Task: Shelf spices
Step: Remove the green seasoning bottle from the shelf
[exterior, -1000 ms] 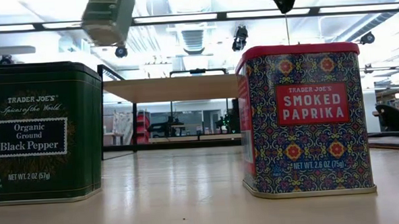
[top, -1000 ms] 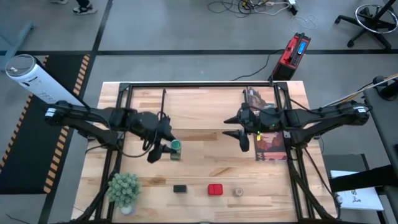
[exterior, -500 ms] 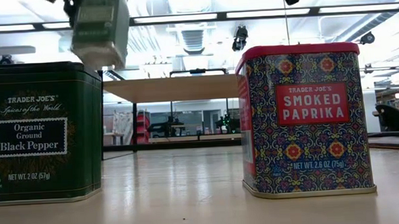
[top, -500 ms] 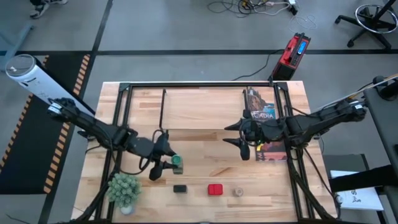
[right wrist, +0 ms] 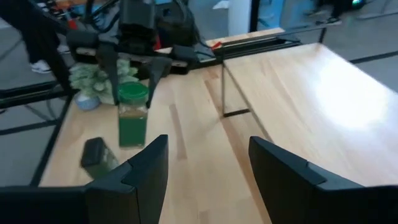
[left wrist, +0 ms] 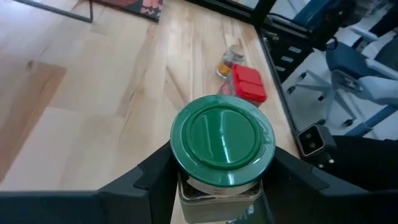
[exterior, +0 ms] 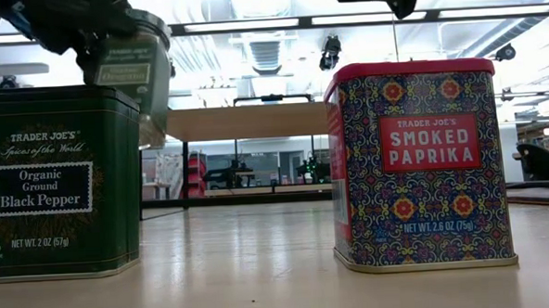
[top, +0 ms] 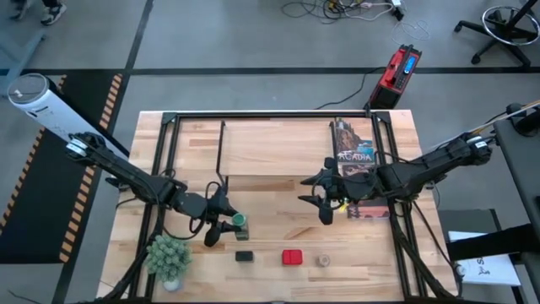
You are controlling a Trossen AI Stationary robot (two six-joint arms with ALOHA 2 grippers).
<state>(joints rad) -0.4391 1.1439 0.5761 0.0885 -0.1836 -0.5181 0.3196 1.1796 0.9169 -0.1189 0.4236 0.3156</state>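
Green-capped jar (left wrist: 222, 144) clamped in left gripper (left wrist: 217, 180), green contents.

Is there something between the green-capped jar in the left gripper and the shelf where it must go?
Nothing visible. The left gripper holds the green-capped jar; only bare table lies between it and the shelf.

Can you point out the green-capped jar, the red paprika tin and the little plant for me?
green-capped jar (left wrist: 222, 140), left wrist view, on its lid.
red paprika tin (exterior: 429, 143), low view, on its front label.
little plant (top: 169, 252), high view, on its leaves.
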